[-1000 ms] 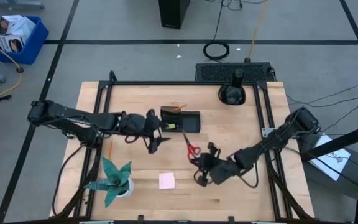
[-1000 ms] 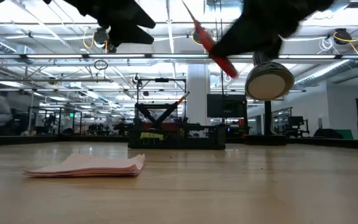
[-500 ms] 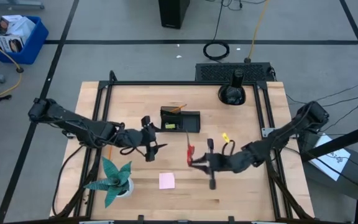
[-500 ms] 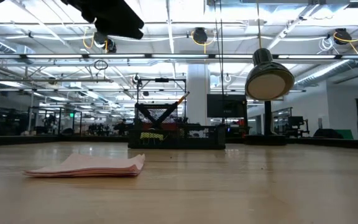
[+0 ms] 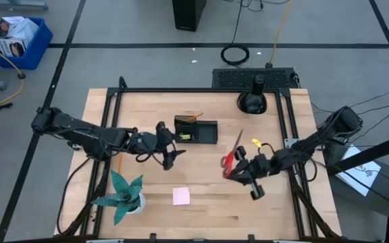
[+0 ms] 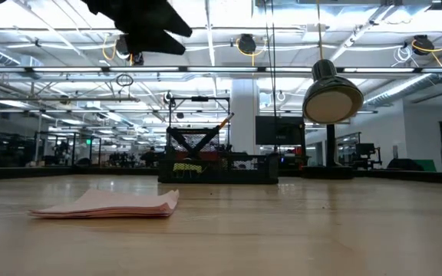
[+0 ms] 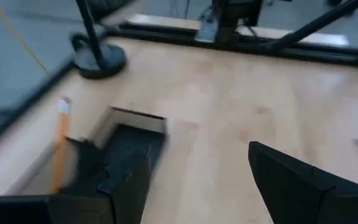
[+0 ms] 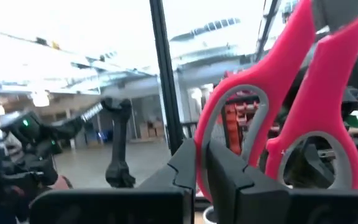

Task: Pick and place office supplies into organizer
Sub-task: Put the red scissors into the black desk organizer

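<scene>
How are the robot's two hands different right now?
The left hand is open and empty, while the right hand is shut on the red scissors. The left hand hangs near the black organizer; the right hand is farther out toward the table's right side. Both are dark, two-fingered and lifted above the table.

No text, label, brand, number or sign can be read anywhere in these views; whatever print there is stays too small.

The right claw [image 5: 237,167] has carried the scissors [image 5: 233,156] rightward, away from the organizer [image 5: 196,131]
</scene>
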Robot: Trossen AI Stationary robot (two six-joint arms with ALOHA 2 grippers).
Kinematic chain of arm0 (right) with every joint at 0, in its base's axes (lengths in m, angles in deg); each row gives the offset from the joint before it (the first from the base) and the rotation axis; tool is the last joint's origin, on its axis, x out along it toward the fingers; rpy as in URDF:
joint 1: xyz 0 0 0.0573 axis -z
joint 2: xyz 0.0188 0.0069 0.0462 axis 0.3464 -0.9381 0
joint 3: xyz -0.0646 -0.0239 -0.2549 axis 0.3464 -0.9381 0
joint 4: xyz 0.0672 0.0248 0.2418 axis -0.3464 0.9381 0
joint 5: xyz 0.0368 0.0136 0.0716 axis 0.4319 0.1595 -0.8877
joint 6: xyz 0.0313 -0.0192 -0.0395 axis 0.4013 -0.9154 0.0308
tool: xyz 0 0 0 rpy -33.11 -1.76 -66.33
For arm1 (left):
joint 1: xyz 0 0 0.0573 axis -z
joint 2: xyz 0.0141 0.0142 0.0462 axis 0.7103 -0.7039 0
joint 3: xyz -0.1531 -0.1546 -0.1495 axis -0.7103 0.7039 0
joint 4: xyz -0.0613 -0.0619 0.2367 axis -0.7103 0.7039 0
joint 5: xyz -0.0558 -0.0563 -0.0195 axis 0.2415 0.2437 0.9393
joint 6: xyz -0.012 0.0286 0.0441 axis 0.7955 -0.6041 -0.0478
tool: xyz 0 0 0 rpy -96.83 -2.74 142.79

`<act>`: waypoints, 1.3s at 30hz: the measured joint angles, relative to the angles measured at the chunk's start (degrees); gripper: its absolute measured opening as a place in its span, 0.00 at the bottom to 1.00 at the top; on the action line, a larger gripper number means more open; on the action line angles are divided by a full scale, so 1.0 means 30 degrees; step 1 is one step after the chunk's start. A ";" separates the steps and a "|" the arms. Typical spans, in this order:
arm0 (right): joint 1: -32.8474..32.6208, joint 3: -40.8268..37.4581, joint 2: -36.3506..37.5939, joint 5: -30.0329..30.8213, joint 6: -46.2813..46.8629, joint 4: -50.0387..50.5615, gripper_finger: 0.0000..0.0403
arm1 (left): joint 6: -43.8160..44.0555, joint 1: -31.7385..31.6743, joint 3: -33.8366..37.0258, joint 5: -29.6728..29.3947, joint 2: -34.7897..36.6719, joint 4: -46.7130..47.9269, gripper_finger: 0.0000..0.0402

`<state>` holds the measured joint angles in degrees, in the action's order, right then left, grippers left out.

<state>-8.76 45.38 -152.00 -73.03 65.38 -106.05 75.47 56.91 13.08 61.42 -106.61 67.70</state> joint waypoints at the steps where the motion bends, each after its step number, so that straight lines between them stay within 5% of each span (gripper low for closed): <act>1: 0.0073 -0.0404 0.0000 -0.0017 0.0171 -0.0648 0.03 | -0.0772 0.0283 0.0003 -0.0722 0.0002 -0.0128 0.67; 8: 0.1147 -0.1666 -0.0007 -0.0872 0.1347 -0.2784 0.03 | -0.6619 0.2001 0.0033 -0.6586 -0.1541 -0.3805 0.67; 16: 0.2688 -0.1666 -0.0085 -0.2398 0.1994 -0.4659 0.03 | -0.9228 0.1987 0.0004 -0.9150 -0.4389 -0.8664 0.67; 24: 0.4418 -0.1659 -0.0270 -0.2062 0.2502 -0.5284 0.03 | -1.0213 0.1577 -0.0033 -0.9110 -0.4679 -1.2897 0.67; 29: 0.5391 -0.1659 -0.0270 -0.1820 0.3613 -0.5292 0.03 | -1.0776 0.1533 -0.0018 -0.7188 -0.4723 -1.3808 0.67; 39: 0.7080 0.0000 -0.2042 0.1646 0.7218 -0.5324 0.04 | -1.1306 0.0667 -0.0018 -0.5392 -0.4721 -1.4004 0.67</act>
<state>12.48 45.38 -158.12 -68.09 87.03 -122.02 41.55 58.91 13.03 45.25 -120.78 25.69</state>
